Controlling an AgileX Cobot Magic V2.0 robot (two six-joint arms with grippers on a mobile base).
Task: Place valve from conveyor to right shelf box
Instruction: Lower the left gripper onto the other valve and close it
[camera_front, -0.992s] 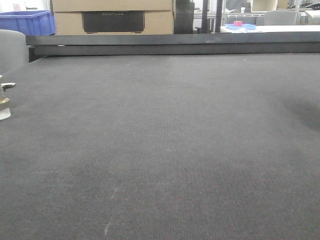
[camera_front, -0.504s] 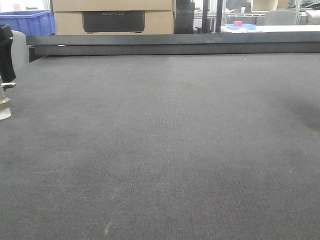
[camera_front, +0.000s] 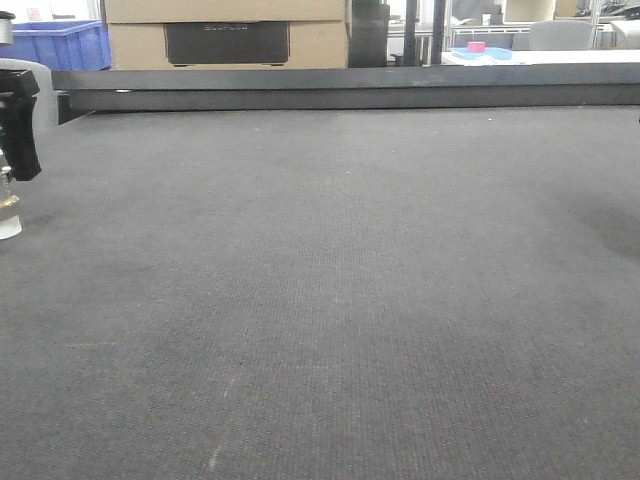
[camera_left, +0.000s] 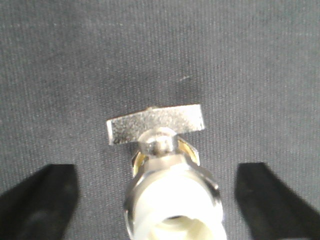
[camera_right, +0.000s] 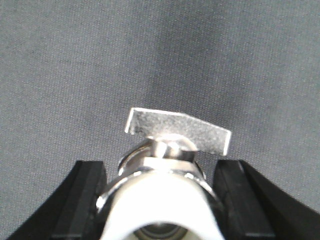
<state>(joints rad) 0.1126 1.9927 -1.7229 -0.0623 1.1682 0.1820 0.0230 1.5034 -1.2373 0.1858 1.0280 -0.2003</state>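
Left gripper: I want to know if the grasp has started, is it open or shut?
Open: the left gripper has fingers wide apart either side of the valve, conveyor showing in both gaps.

The conveyor (camera_front: 340, 280) lies bare across its middle and right, near to far, open to any reach; only the black rail (camera_front: 350, 88) along the far edge bounds it, with boxes (camera_front: 225, 35) stacked behind. At the left edge the valve (camera_left: 172, 210) stands between the fingers (camera_left: 45, 200) of the left gripper (camera_left: 157, 172), with clear conveyor showing on both sides. A second valve (camera_right: 160, 200) fills the right gripper (camera_right: 160, 170), whose fingers (camera_right: 87, 190) sit tight beside it, no room left.
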